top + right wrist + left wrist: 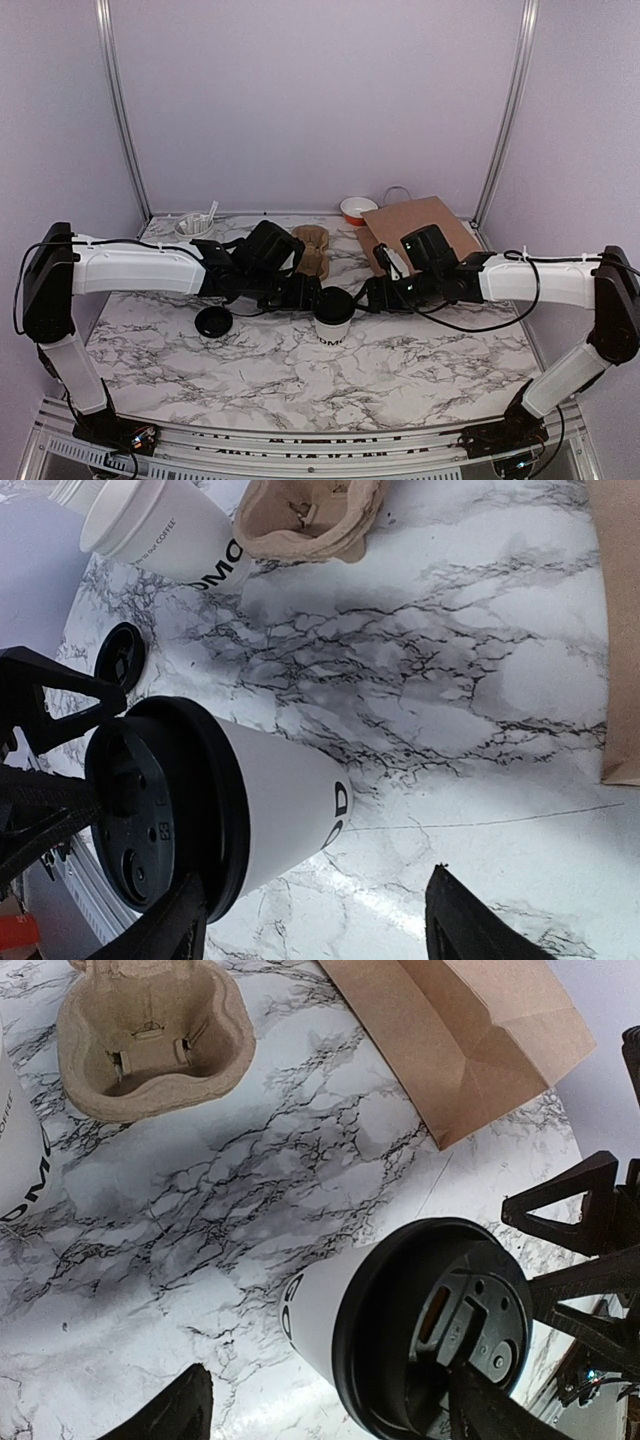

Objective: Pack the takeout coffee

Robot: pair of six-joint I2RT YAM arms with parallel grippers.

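Observation:
The takeout coffee (333, 318), a white paper cup with dark lettering and a black lid, stands upright mid-table. My left gripper (305, 297) is just left of it and my right gripper (368, 296) just right, both low at cup height. In the left wrist view the cup (320, 1310) sits between the open fingers (175, 1412), close to the right one. In the right wrist view the cup (290, 805) is by the left finger (165, 930) of the open right gripper (315, 930). Neither gripper is closed on it.
A brown pulp cup tray (312, 250) lies behind the cup, and a flat brown paper bag (420, 225) at the back right. A loose black lid (213, 321) lies to the left. A second lidless white cup (170, 530) stands near the tray. A red-rimmed bowl (358, 208) stands at the back wall.

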